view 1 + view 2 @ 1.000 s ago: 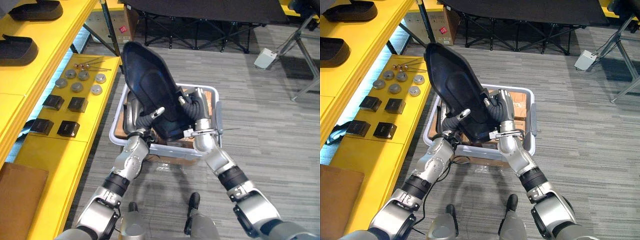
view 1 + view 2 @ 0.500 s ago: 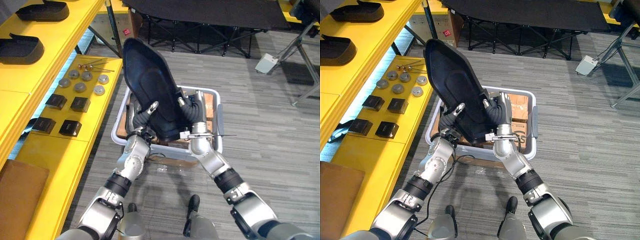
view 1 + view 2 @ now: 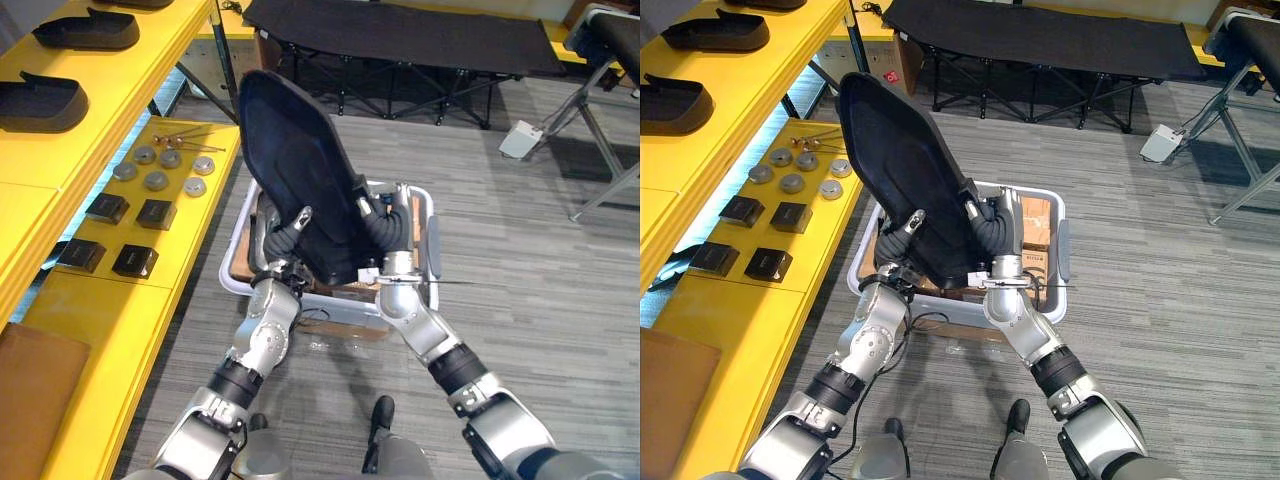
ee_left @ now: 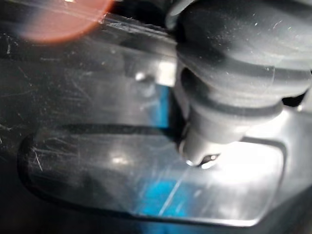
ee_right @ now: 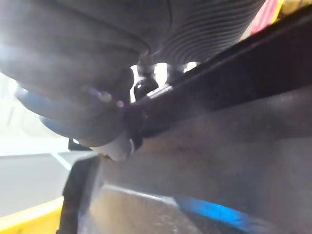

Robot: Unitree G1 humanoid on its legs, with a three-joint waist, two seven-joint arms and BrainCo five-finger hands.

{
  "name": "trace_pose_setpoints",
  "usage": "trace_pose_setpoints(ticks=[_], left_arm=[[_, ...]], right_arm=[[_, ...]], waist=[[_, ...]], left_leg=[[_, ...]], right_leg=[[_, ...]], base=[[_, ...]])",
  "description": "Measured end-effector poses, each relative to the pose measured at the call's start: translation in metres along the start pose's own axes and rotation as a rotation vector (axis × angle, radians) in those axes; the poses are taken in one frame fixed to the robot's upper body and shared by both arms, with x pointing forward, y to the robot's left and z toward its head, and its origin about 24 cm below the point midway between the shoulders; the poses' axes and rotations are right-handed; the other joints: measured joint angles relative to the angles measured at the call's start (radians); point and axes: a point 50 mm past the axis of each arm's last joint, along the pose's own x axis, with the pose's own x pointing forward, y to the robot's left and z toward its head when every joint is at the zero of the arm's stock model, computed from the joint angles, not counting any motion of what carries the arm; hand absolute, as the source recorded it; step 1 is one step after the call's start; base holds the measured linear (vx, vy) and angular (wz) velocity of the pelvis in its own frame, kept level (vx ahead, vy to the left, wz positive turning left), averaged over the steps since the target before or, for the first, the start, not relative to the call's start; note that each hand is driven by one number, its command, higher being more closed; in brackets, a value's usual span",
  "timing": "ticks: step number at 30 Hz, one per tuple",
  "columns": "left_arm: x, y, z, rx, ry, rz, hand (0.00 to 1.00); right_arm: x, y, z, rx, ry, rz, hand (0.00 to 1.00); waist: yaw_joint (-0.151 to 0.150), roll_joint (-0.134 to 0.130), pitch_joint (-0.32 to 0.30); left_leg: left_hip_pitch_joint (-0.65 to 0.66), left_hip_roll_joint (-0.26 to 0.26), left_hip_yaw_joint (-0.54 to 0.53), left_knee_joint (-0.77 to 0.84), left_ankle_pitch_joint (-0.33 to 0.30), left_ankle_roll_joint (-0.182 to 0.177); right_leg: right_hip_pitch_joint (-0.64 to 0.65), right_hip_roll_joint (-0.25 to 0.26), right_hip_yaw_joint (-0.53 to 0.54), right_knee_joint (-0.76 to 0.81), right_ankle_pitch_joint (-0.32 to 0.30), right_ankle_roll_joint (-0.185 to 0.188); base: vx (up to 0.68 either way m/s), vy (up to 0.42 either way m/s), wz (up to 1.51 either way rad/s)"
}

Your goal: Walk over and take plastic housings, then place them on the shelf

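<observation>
The left hand [image 3: 283, 238] and right hand [image 3: 388, 222] curl round the lower edges of the black housing [image 3: 295, 165], which rises tall above them over the bin [image 3: 432, 245]; being top-heavy, it could tip loose or clip the yellow shelf [image 3: 130, 300] beyond the left hand.

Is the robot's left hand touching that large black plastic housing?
Touching: left eye view shows the left hand gripping the housing, thumb on its face.

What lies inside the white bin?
Brown cardboard shows in the far corner of the bin. The black housing, gripped by the left hand and right hand, covers the middle.
</observation>
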Motion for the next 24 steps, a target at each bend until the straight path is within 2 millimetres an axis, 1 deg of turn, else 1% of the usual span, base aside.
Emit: trace_pose_setpoints(ticks=[4, 6, 7, 9, 10, 12, 15, 17, 19, 20, 22, 23, 24], left_arm=[[-0.012, 0.004, 0.002, 0.017, -0.029, -0.001, 1.0], [-0.019, 0.005, 0.008, 0.017, -0.072, 0.002, 1.0], [-0.023, 0.008, 0.011, 0.042, -0.099, 0.015, 1.0], [-0.031, 0.016, 0.014, 0.1, -0.134, 0.078, 1.0], [-0.041, 0.026, 0.017, 0.13, -0.164, 0.155, 1.0], [-0.049, 0.035, 0.018, 0.138, -0.197, 0.235, 1.0], [-0.058, 0.048, 0.021, 0.165, -0.239, 0.346, 1.0], [-0.065, 0.055, 0.022, 0.224, -0.265, 0.42, 1.0], [-0.075, 0.066, 0.026, 0.344, -0.304, 0.526, 1.0], [-0.077, 0.068, 0.027, 0.377, -0.316, 0.551, 1.0], [-0.084, 0.074, 0.033, 0.576, -0.389, 0.658, 1.0], [-0.086, 0.076, 0.034, 0.618, -0.406, 0.681, 1.0], [-0.09, 0.079, 0.037, 0.698, -0.442, 0.725, 1.0]], right_arm=[[-0.014, 0.0, -0.001, 0.025, 0.024, 0.006, 0.0], [-0.019, 0.003, -0.002, 0.029, 0.034, 0.02, 0.0], [-0.025, 0.005, -0.003, 0.032, 0.046, 0.031, 0.0], [-0.036, 0.01, -0.005, 0.039, 0.074, 0.054, 0.0], [-0.047, 0.013, -0.008, 0.048, 0.113, 0.059, 0.0], [-0.057, 0.017, -0.009, 0.057, 0.142, 0.074, 0.0], [-0.063, 0.022, -0.008, 0.064, 0.168, 0.082, 0.0], [-0.061, 0.021, -0.001, 0.088, 0.151, 0.064, 0.0], [-0.058, 0.019, 0.008, 0.118, 0.12, 0.039, 0.0], [-0.058, 0.018, 0.01, 0.123, 0.116, 0.032, 0.0], [-0.059, 0.014, 0.014, 0.14, 0.112, 0.003, 0.0], [-0.059, 0.013, 0.015, 0.144, 0.113, -0.002, 0.0], [-0.062, 0.01, 0.017, 0.155, 0.121, -0.013, 0.0]], waist=[[0.0, -0.003, -0.033], [0.002, -0.003, -0.034], [0.005, -0.003, -0.034], [0.007, -0.003, -0.051], [0.008, 0.0, -0.077], [0.008, 0.007, -0.101], [0.017, 0.014, -0.114], [0.021, 0.015, -0.122], [0.024, 0.015, -0.122], [0.024, 0.015, -0.123], [0.031, 0.013, -0.125], [0.032, 0.013, -0.125], [0.032, 0.013, -0.129]], left_leg=[[0.002, 0.0, -0.001, -0.007, 0.0, 0.0], [0.008, 0.0, 0.0, -0.009, 0.0, 0.0], [0.014, 0.0, 0.0, -0.011, 0.0, 0.0], [0.016, 0.0, -0.001, -0.017, 0.0, 0.0], [0.017, 0.001, -0.001, -0.023, 0.0, 0.0], [0.02, 0.001, -0.003, -0.033, 0.001, -0.003], [0.038, 0.003, -0.005, -0.041, 0.001, -0.003], [0.041, 0.003, -0.008, -0.045, 0.001, -0.003], [0.056, 0.003, -0.008, -0.052, 0.001, -0.003], [0.058, 0.003, -0.008, -0.053, 0.001, -0.003], [0.063, 0.003, -0.006, -0.057, 0.001, -0.003], [0.065, 0.003, -0.005, -0.059, 0.001, -0.003], [0.069, 0.003, -0.002, -0.064, 0.001, -0.003]], right_leg=[[0.0, 0.0, -0.005, -0.002, -0.003, -0.002], [0.005, 0.0, -0.006, -0.009, -0.006, -0.004], [0.009, 0.001, -0.007, -0.009, -0.013, -0.011], [0.009, 0.001, -0.01, -0.01, -0.025, -0.007], [0.007, 0.003, -0.015, -0.009, -0.029, -0.011], [0.009, 0.003, -0.028, -0.009, -0.033, -0.013], [0.026, 0.005, -0.035, -0.009, -0.039, -0.014], [0.028, 0.005, -0.037, -0.009, -0.04, -0.013], [0.04, 0.006, -0.039, -0.009, -0.044, -0.012], [0.042, 0.006, -0.04, -0.009, -0.045, -0.012], [0.043, 0.006, -0.04, -0.009, -0.047, -0.012], [0.044, 0.006, -0.04, -0.009, -0.048, -0.012], [0.046, 0.006, -0.04, -0.009, -0.05, -0.012]], base=[[0.0, 0.0, 0.0], [0.0, 0.0, 0.0], [0.0, 0.0, 0.0], [0.0, 0.0, 0.0], [0.03, 0.0, 0.03], [0.05, 0.002, 0.09], [0.04, 0.002, 0.05], [0.03, 0.005, 0.02], [0.0, 0.0, 0.0], [0.0, 0.0, 0.0], [0.0, 0.0, 0.0], [0.0, 0.0, 0.0], [0.0, 0.0, 0.0]])
